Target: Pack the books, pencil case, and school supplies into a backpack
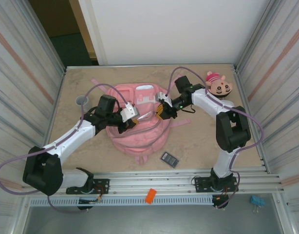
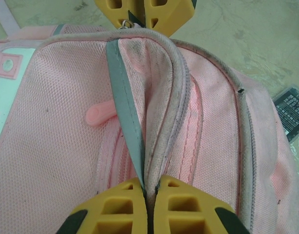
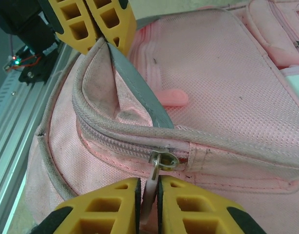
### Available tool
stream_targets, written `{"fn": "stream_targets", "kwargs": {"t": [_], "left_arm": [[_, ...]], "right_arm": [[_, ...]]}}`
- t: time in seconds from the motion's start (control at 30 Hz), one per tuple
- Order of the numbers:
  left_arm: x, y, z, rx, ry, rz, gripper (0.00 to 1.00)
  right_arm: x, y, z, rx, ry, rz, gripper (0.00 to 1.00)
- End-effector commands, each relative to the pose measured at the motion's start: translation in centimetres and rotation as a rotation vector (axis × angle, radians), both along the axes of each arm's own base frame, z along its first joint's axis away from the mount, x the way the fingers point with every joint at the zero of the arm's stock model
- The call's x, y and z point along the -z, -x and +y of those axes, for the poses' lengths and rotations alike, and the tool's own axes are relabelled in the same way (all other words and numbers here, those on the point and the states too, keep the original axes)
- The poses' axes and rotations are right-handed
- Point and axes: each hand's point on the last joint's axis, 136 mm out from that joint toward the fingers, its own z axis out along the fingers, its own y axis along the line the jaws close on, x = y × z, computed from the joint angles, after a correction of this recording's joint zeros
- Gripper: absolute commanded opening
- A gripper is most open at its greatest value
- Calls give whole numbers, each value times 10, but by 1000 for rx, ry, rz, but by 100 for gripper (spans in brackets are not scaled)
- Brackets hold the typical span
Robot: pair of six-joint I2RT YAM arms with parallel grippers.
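Observation:
The pink backpack (image 1: pixel 140 131) lies flat mid-table. My left gripper (image 1: pixel 134 117) (image 2: pixel 150 185) is shut on the backpack's grey strip (image 2: pixel 127 122) and piped rim, pulling the edge taut. Facing it, my right gripper (image 1: pixel 162 111) (image 3: pixel 148 183) is closing on the white pull tab of the metal zip slider (image 3: pixel 161 160); the zip behind the slider looks closed. The dark calculator-like item (image 1: pixel 169 159) (image 2: pixel 291 113) lies on the table just in front of the backpack. The book, pencil case and silvery-blue item are out of view.
A pink-hatted doll head (image 1: pixel 218 84) rests at the back right and a grey cup (image 1: pixel 82 101) at the left. An orange piece (image 1: pixel 150 195) and a blue clip (image 1: pixel 257 201) lie on the front rail. Metal walls stand on both sides.

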Motion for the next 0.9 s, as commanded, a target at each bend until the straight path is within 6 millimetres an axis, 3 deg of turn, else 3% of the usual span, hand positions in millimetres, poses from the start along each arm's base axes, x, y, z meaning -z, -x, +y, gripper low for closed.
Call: {"fn": "stream_targets", "kwargs": {"t": [0.0,0.23,0.47,0.63,0.87], "left_arm": [[-27,-17,-5,-30,59,-92,0],[-34,-45,-1,-209,42,-81,0],[-46,-74,-25,-281,67,-117,0],[-60,-93,-52,-287,99,-156,0],[-73,-101,-89,-215,172,-175,0]], "right_arm": [[-11,7,-3,7,-17,32,12],[-18,8,-11,54,15,22,1],[-32,23,-14,99,26,59,0],[-32,40,-3,101,39,126,0],[-25,24,7,230,20,253,0]]}}
